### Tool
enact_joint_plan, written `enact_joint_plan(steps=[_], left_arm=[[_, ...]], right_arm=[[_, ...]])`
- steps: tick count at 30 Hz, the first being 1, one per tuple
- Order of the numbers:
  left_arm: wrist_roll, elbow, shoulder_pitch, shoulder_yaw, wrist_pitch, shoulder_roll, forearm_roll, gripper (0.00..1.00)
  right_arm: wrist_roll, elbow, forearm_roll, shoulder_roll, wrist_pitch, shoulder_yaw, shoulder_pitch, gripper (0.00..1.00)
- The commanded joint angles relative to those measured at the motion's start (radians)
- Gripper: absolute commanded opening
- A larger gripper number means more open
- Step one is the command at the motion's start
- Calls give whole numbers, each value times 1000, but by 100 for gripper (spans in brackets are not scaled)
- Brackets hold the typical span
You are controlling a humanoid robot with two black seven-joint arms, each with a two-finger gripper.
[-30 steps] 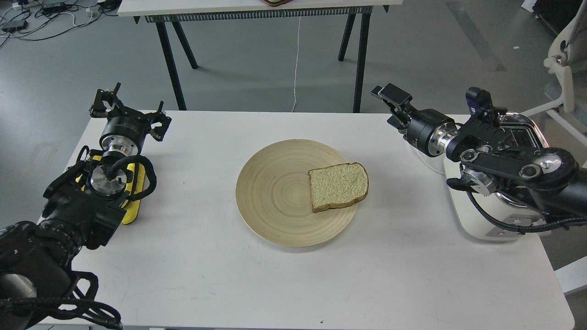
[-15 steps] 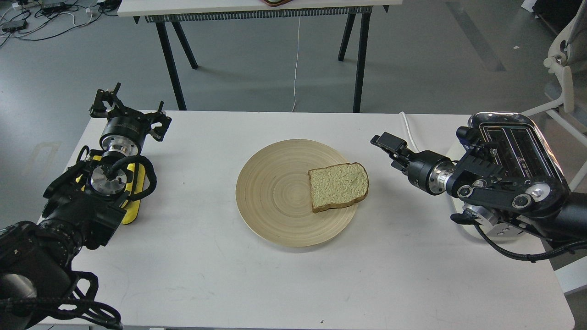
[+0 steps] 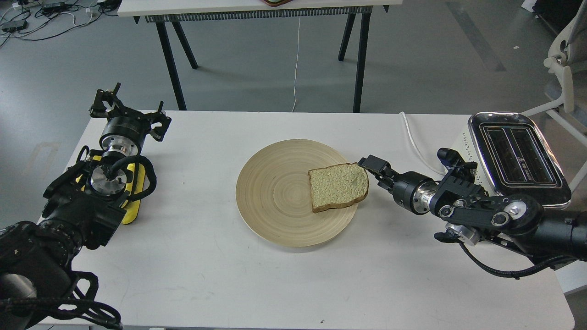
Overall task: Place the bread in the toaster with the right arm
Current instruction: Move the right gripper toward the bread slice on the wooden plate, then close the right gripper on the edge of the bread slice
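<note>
Round wooden plate [image 3: 275, 197] mid tabletop [image 3: 229, 284]; second table [image 3: 257, 9] behind, black legs; office chair [image 3: 566, 68] far right.

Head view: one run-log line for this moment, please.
phase: reach | right pincer: at crust edge of tan bread slice, grip unclear | slice: on round wooden plate | cream chrome-topped toaster: slots empty | left pincer: idle

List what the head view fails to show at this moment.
- Right gripper: seen small and dark beside the bread; open or shut, touching or not, cannot be told.
- Toaster: front hidden by the right arm.
- Left gripper: dark, finger gap unclear.
- Far table: top cut off by the upper edge.
</note>
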Motion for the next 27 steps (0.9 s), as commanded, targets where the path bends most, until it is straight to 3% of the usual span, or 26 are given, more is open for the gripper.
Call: enact_joint_plan(steps=[1,12,27], left_arm=[[-1,0,0,0,0,0,0,100],[1,0,0,0,0,0,0,100],[1,0,0,0,0,0,0,100]], right_arm=[[-5,0,-4,1,1,-3,-9,69],[-5,-7,-22,13,0,-26,-18,64],[-2,-54,-17,50,-2,-19,-37,48]])
